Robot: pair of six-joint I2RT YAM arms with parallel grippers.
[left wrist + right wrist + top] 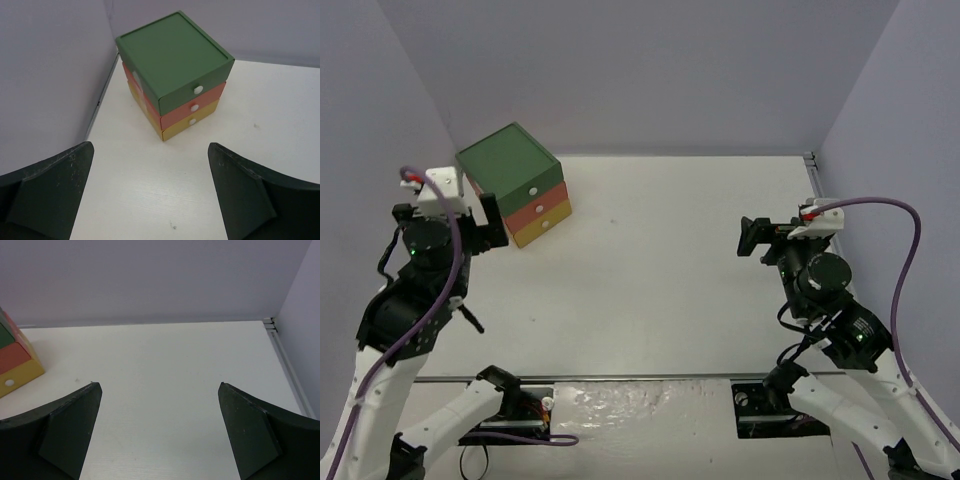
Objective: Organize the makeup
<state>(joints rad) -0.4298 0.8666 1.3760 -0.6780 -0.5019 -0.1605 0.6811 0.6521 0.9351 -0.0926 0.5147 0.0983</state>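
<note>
**Both grippers open, box shut, no makeup in view**

The left gripper (492,222) hangs over the far left part of the table (660,270), near the box (510,163) and not touching it. In the left wrist view its two dark fingers (55,190) stand wide apart with only bare table between them, so the left gripper (150,146) holds nothing.

The right gripper (752,237) hangs over the right side of the table, well apart from the box. Its fingers (65,430) are also spread wide, and the right gripper (160,385) is empty.

The box stands in the far left corner, close to the left wall and turned at an angle to the table edge. It has a green top and three drawers: green (197,90), orange (192,107) below it, and yellow (190,122) at the bottom. Each drawer has a white knob, and all three look pushed in. In the right wrist view the box (15,357) shows only at the left edge.

The makeup shows in none of the three views, so I cannot tell where it is.
</note>
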